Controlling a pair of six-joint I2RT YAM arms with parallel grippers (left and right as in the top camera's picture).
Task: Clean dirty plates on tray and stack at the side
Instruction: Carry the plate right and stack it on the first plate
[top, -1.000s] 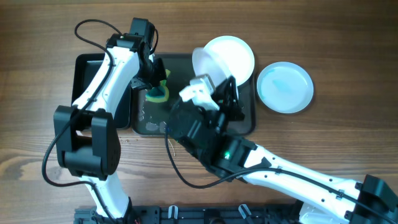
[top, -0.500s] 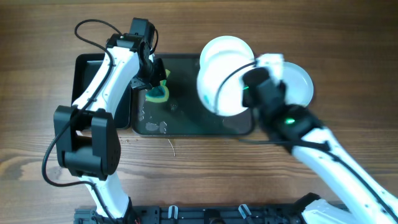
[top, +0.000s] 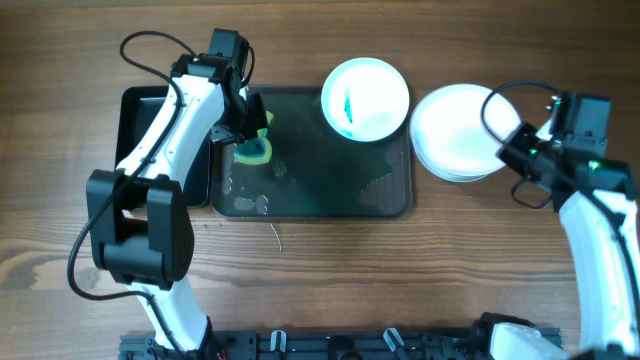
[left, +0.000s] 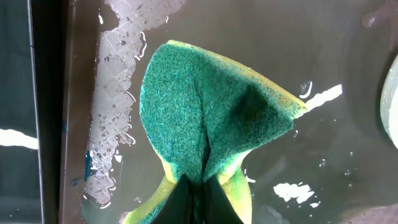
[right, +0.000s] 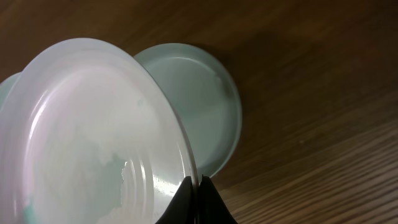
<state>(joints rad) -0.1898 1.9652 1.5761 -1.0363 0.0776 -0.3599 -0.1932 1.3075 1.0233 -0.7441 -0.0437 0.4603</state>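
Observation:
A dirty plate (top: 365, 97), white with a teal streak, sits on the back right corner of the dark wet tray (top: 330, 185). My left gripper (top: 247, 128) is shut on a folded green and yellow sponge (top: 256, 150) at the tray's left end; in the left wrist view the sponge (left: 211, 118) fans out from the gripper (left: 199, 194). Right of the tray, my right gripper (top: 508, 148) is shut on the rim of a white plate (top: 455, 125). That plate (right: 93, 143) hangs tilted over another plate (right: 202, 106) lying on the wood, with the gripper (right: 200, 186) on its edge.
A black rectangular container (top: 140, 120) stands left of the tray, partly under the left arm. Puddles (left: 115, 93) lie along the tray's left side. Bare wooden table (top: 480, 250) lies in front of the tray and around the plates.
My right arm has swung the white plate from above the tray out to the right, over the plate on the table. The streaked plate is now uncovered. The left arm has stayed still.

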